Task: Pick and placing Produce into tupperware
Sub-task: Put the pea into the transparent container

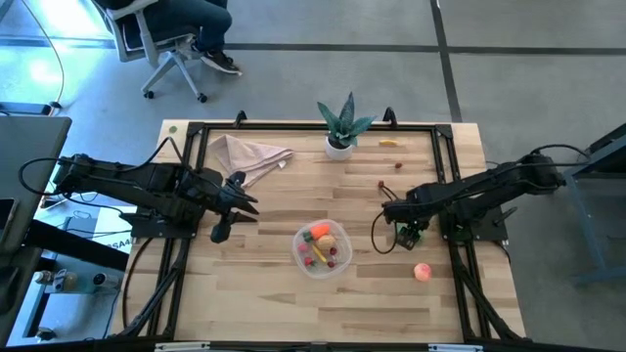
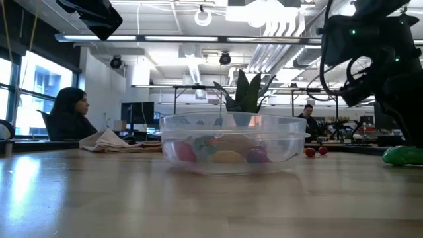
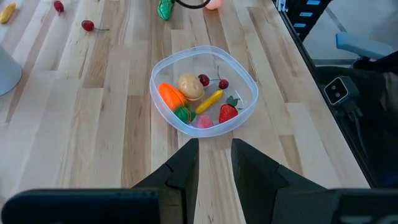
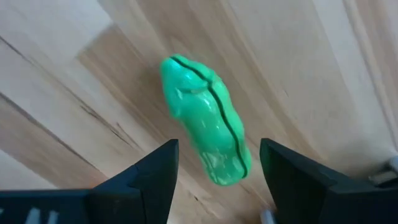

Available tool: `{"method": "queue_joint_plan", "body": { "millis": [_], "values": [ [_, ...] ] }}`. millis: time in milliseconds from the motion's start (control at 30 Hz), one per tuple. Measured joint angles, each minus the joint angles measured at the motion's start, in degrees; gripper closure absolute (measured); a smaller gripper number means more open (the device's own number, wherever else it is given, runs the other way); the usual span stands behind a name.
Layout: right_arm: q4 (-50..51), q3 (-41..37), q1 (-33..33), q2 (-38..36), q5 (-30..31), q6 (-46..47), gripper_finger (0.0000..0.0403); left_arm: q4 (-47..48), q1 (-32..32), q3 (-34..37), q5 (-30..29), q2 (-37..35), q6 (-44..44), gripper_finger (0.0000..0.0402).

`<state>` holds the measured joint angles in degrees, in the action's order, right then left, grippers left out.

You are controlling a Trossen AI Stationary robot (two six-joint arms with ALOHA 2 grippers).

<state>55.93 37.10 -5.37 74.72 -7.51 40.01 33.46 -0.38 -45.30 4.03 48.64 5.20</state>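
Surface: pale wooden table (image 1: 254, 293) with a black frame along its edges; an office with desks and seated people shows beyond it in the low view.
Tupperware: clear tupperware (image 1: 322, 248) near the table's middle, between the two arms; it already holds an orange piece, a beige one, a yellow one, a strawberry and small red bits.
Produce in hand: green cucumber (image 4: 206, 119) lying flat on the wood beside the tub, on the right arm's side.
Other produce: pink peach (image 1: 422, 272) loose nearby; yellow banana (image 1: 389, 143) and tiny red pieces (image 1: 398, 164) farther back by the potted plant (image 1: 342, 125).
Right gripper: right gripper (image 4: 217, 168) hangs over the cucumber, fingers spread wide either side of one end, holding nothing.
Left gripper: left gripper (image 3: 214, 158) waits facing the tub, slightly open and empty.
Handling: cucumber looks like light, rigid, glossy plastic, likely slippery; its rounded body could roll or squirt out.
Grip point: across the narrow width at mid-length seems safest.
Napkin: beige cloth (image 1: 249, 154) lies apart, near the table's back edge.
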Motion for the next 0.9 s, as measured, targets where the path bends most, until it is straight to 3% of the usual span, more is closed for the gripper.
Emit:
{"method": "queue_joint_plan", "body": {
  "millis": [333, 900],
  "values": [
    [-5.45, -3.96, 0.47, 0.00, -3.00, -0.10, 0.0185, 0.01, 0.00, 0.00, -0.02, 0.00, 0.02, 0.0318],
    [-6.06, -4.61, 0.53, 0.02, 1.98, 2.47, 0.0185, 0.00, -0.01, 0.00, -0.02, -0.01, 0.01, 0.0318]
  ]
}}
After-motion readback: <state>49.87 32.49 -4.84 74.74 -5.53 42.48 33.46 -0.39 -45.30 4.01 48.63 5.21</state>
